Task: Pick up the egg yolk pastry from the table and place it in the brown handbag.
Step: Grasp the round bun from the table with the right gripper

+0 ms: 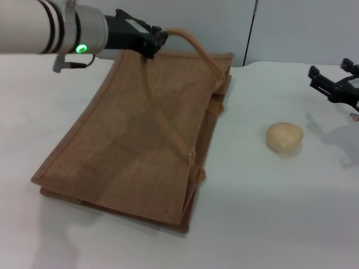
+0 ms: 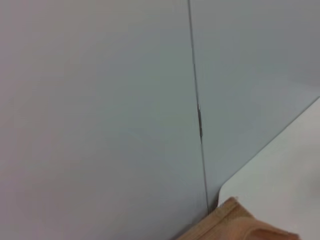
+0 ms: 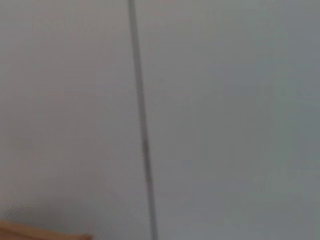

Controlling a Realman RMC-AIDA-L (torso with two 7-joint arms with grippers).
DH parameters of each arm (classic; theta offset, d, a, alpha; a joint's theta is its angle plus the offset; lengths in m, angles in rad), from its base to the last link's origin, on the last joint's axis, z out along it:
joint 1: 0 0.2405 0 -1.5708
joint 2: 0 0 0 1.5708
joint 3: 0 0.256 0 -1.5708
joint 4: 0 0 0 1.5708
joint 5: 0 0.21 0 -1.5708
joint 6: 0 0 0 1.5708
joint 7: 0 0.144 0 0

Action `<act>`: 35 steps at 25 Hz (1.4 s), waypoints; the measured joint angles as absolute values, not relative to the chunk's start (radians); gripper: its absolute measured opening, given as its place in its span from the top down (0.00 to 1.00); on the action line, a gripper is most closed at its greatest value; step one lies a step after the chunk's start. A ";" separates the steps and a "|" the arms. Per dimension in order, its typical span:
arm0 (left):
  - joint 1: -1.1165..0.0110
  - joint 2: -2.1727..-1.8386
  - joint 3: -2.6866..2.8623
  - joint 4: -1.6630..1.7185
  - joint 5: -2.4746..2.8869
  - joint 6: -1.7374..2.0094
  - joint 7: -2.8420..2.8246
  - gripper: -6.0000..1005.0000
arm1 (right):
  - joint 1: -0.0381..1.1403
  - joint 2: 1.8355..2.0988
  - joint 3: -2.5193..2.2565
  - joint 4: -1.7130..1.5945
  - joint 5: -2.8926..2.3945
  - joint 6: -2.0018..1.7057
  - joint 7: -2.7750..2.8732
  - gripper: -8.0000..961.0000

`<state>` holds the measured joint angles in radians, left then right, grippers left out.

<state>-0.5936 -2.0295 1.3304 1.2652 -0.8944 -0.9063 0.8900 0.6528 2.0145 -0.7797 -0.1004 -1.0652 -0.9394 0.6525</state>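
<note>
Here pastry near right fingers, apart, on table.

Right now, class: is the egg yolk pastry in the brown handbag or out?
Out: the egg yolk pastry sits on the table, right of the brown handbag.

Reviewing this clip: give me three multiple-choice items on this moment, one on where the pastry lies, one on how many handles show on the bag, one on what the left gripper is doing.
1. The small round pale yellow-beige egg yolk pastry lies:
A. inside the bag
B. on the plain white table, to the bag's right
C. in the right gripper

2. Strap handles visible on the large tan-brown woven jute handbag:
A. none
B. one
C. four

3. The left gripper:
A. is shut on a handbag handle
B. rests on the pastry
C. hangs open over bare table

Answers: 1 B, it sits on bare tabletop apart from the bag and from the open right gripper. 2 B, one strap arches over it. 3 A, a strap runs from its fingers.
</note>
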 joint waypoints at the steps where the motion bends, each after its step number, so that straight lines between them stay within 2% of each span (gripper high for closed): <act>1: -0.593 -2.030 1.319 1.288 -0.885 -0.930 0.877 0.88 | 0.646 2.014 -0.780 -0.123 -1.112 -0.949 0.697 0.07; 11: -0.592 -2.030 1.279 1.484 -0.730 -1.110 0.771 0.88 | 0.562 2.019 -0.781 -0.372 -1.514 -1.060 1.071 0.07; 19: -0.605 -2.030 1.262 1.615 -0.685 -1.226 0.733 0.88 | 0.555 2.019 -0.789 -0.455 -1.760 -1.125 1.256 0.07; 35: -0.675 -2.029 1.177 1.765 -0.681 -1.385 0.725 0.88 | 0.563 2.016 -0.794 -0.459 -1.838 -1.128 1.325 0.06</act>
